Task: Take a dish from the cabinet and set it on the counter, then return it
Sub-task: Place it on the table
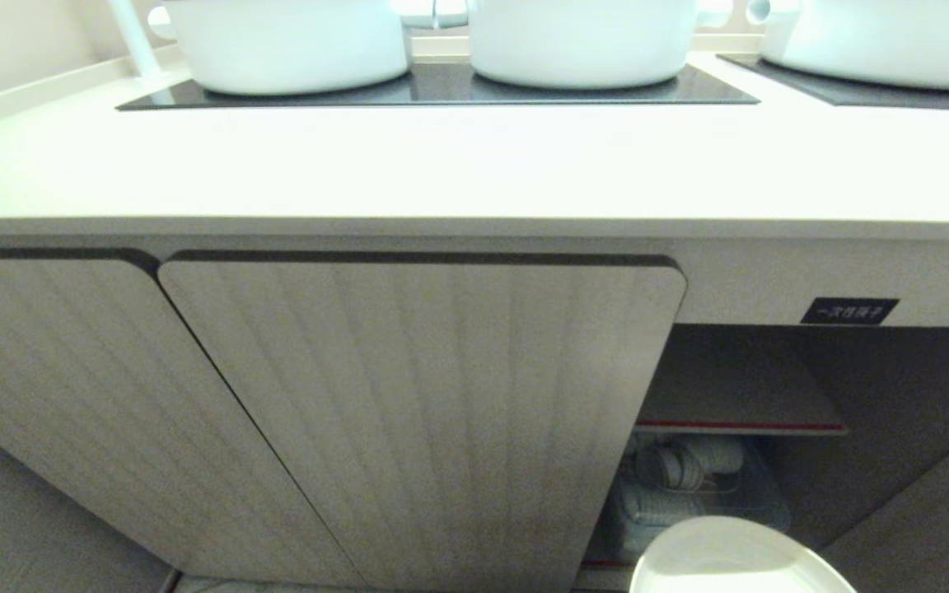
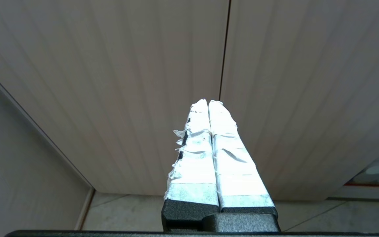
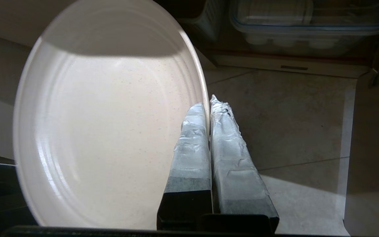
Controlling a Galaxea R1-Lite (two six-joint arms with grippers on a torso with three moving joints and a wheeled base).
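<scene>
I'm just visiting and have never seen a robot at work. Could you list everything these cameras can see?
Pots: three, white, on the black cooktop strips.
Counter: one, cream, above the doors.
Cabinet doors: two, beige, ribbed.
Label: one, black with white characters, above the open cabinet.
Shelf: one, red-edged, inside the cabinet.
Clear container: one, low in the cabinet.
Dish: one, off-white, out in front of the cabinet, above the tiled floor.
Right gripper: taped, shut on the dish's rim.
Left gripper: taped, shut, empty, facing the doors.
</scene>
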